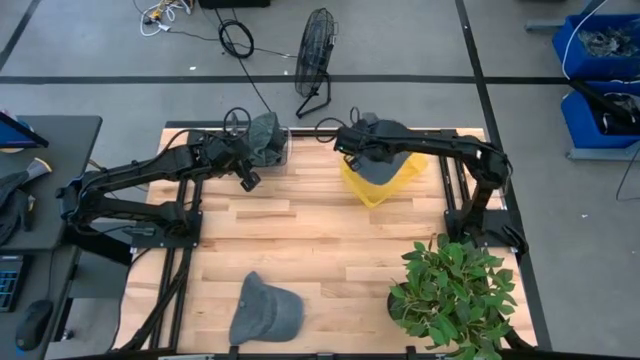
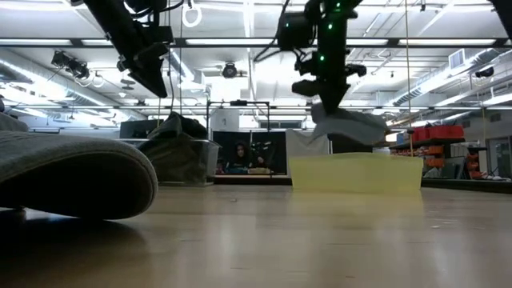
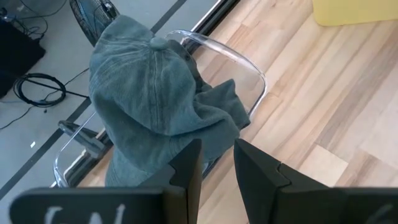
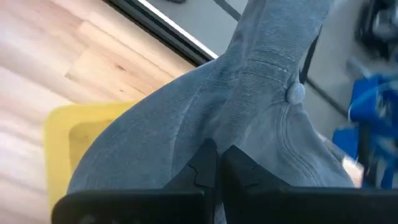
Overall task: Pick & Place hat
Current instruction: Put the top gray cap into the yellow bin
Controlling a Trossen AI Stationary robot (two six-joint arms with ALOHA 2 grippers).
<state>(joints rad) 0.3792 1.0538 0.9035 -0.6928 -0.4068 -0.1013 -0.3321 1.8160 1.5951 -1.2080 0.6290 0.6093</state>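
Three grey hats show: one hat (image 1: 383,150) is pinched in the right gripper's (image 1: 362,150) closed jaws above the single yellow bin (image 1: 385,180) at the far right, one hat (image 1: 265,135) rests in the clear bin (image 1: 283,145) far left, and one hat (image 1: 265,312) lies on the near surface (image 1: 320,250). The left gripper (image 1: 246,178), jaws partly open and empty, hangs beside the clear bin.

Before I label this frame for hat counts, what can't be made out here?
- Inside of the yellow bin: the gray hat held by the right gripper covers it in the high and right wrist views; the low view shows only its wall.
- Clear bin: how many hats it holds; the cloth is piled up.
- Third hat: cut off by the low view's left edge.
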